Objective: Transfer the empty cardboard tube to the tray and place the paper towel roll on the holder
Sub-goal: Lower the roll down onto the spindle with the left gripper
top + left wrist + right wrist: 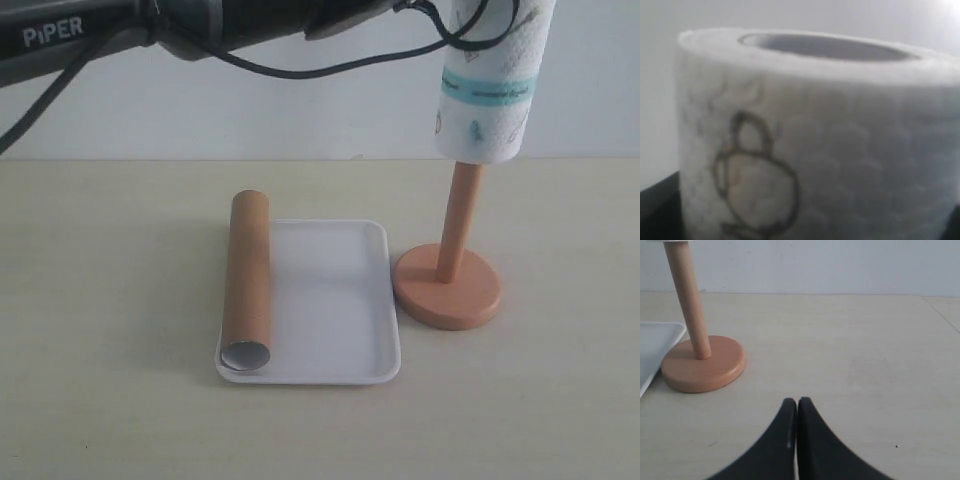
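The paper towel roll [487, 80] hangs upright at the top right, its lower end slipped over the top of the holder's post [458, 225], well above the pink base [446, 288]. My left arm [250, 25] reaches across from the top left to the roll. The roll [815, 140] fills the left wrist view and hides the left fingers. The empty cardboard tube [248, 280] lies along the left side of the white tray [340, 300], resting on its rim. My right gripper [797, 402] is shut and empty, well above the table to the right of the holder [702, 362].
Black cables [330, 65] loop down from the left arm above the tray. A corner of the tray [655, 345] shows beside the holder's base in the right wrist view. A white wall stands behind the table.
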You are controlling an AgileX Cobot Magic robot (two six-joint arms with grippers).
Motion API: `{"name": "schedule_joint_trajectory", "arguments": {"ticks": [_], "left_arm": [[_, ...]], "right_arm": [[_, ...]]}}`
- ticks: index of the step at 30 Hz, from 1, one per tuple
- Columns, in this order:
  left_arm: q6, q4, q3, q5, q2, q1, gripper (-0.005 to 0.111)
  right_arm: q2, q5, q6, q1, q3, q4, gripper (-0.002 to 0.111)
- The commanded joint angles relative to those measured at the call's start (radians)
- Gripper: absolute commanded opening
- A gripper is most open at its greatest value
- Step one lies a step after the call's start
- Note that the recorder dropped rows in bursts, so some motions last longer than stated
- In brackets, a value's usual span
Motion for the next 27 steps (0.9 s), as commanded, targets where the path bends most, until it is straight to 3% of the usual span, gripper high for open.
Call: {"name": "schedule_joint_trajectory", "arguments": {"ticks": [1,4,11,17,20,27], "left_arm": [[-0.001,0.007,0.037,-0.042,-0.01,0.003,0.004],[-0.001,0.007,0.069,-0.082,-0.01,0.022,0.004],[-0.001,-0.003,0.168,-0.313,-0.01,0.075,0.004],[0.028,-0.003,0.278,-0.356,-0.01,0.094,0.004],[0.089,-0.023,0.325,-0.402,-0.01,0.096,0.004],[0.355,-0.249,0.418,-0.511,-0.01,0.096,0.004]], "right_arm": [[-0.005,-0.012,0.0,0.003,0.004,0.001,0.0],[-0.005,-0.012,0.0,0.003,0.004,0.001,0.0],[-0.005,-0.012,0.0,0.003,0.004,0.001,0.0],[-0.005,-0.012,0.0,0.003,0.004,0.001,0.0],[-0.005,-0.012,0.0,0.003,0.004,0.001,0.0],[-0.005,-0.012,0.0,0.003,0.004,0.001,0.0]]}}
